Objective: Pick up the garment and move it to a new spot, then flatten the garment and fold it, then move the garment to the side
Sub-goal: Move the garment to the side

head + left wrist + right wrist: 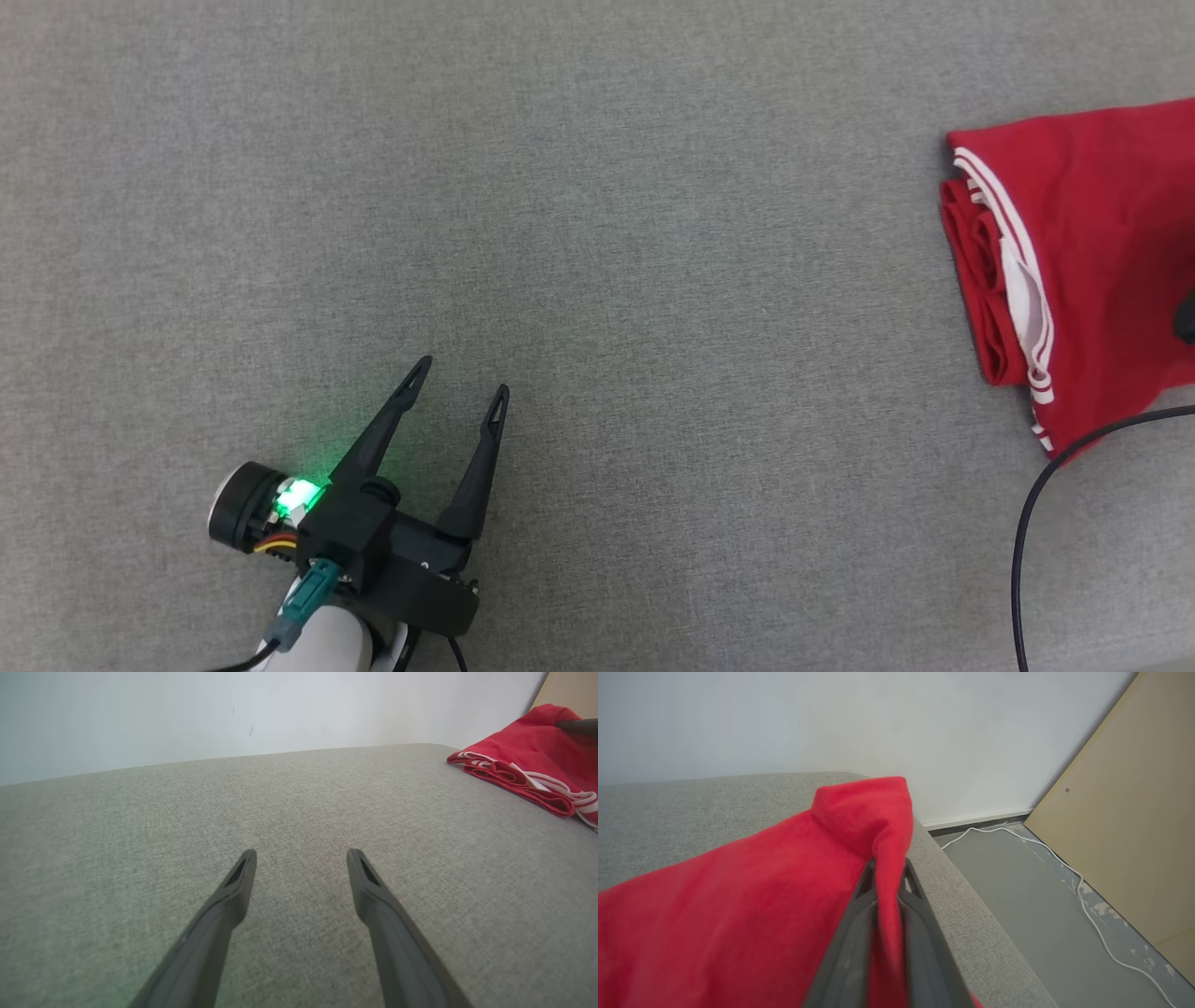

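Note:
The garment [1092, 271] is red with white stripes and lies folded at the right edge of the grey surface; it also shows at the far right of the left wrist view [528, 760]. My right gripper [889, 870] is shut on a raised fold of the garment [784, 896] near the surface's right border. A dark bit of that gripper [1186, 317] peeks in at the frame's right edge. My left gripper [462, 373] stands open over bare fabric at the lower left, far from the garment, with nothing between its fingers [236, 891].
The grey upholstered surface [597, 233] spans the head view. A black cable [1036, 523] loops at the lower right. Beyond the surface's right edge lie a grey floor [1031, 905], a white cord [1083, 891] and a leaning wooden board [1125, 835].

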